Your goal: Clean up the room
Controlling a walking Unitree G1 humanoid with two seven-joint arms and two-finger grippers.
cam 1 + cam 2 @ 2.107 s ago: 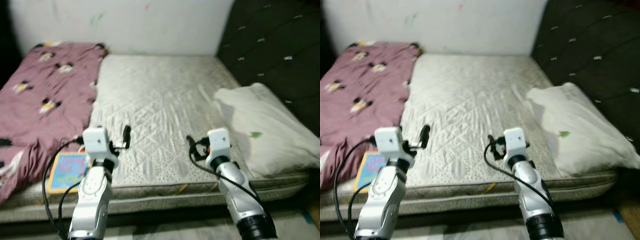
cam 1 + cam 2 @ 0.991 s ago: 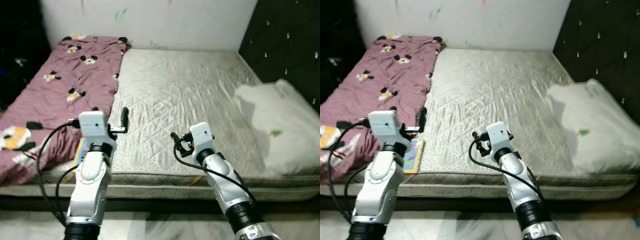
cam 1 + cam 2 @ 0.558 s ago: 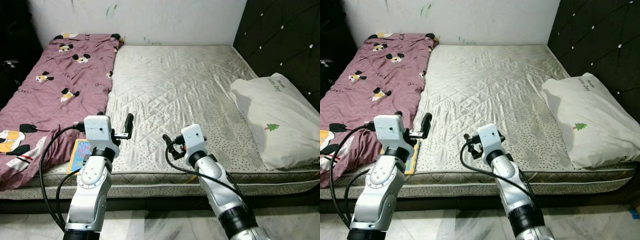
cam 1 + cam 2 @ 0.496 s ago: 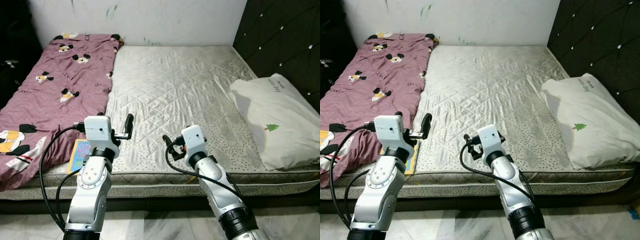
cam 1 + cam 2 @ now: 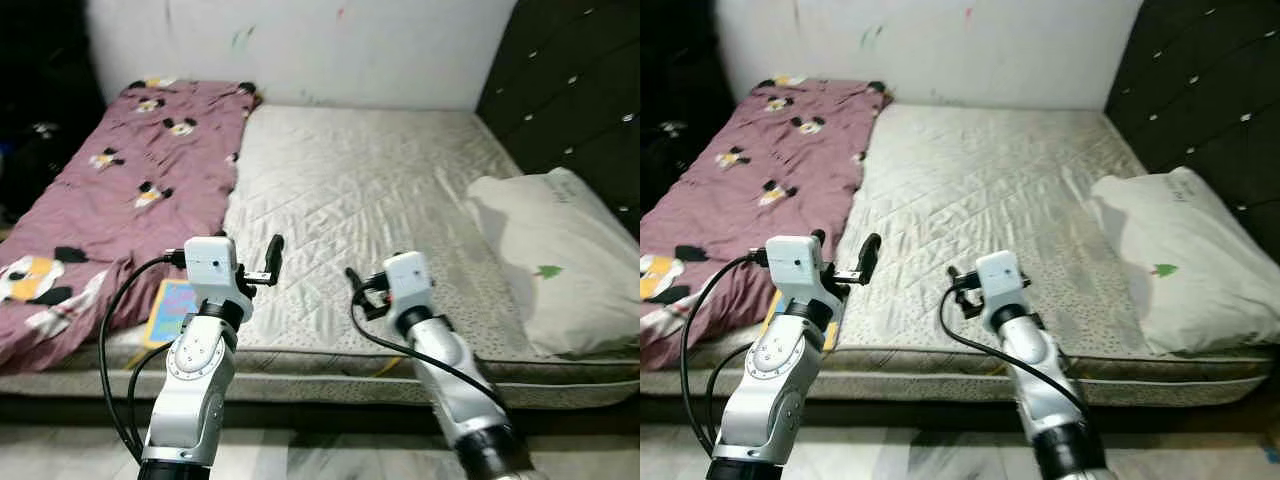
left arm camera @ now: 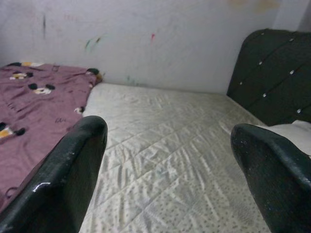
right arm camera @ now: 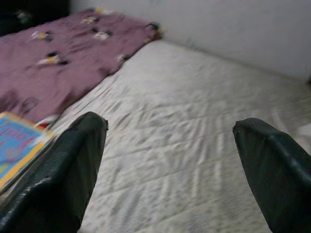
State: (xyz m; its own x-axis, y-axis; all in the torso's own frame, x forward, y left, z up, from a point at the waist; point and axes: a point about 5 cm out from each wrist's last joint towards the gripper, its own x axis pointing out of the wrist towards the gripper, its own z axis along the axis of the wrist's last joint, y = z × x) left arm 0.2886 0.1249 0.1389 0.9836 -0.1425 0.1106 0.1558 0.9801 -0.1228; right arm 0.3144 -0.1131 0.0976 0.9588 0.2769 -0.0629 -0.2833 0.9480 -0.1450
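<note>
1. Book (image 5: 171, 310) lies at the mattress (image 5: 370, 200) edge, tucked against the maroon blanket (image 5: 110, 190).
2. Pillow (image 5: 555, 260) lies at three o'clock.
3. My left gripper (image 5: 272, 258), fingers spread, hovers beside the book, at its three o'clock; my right gripper (image 7: 170, 165) is likewise released.

Light falls brightest on the pale mattress (image 5: 370, 190) and white wall (image 5: 300, 50), while the far left corner sinks into black. Both head views are slightly soft; the right wrist view is blurred throughout.
</note>
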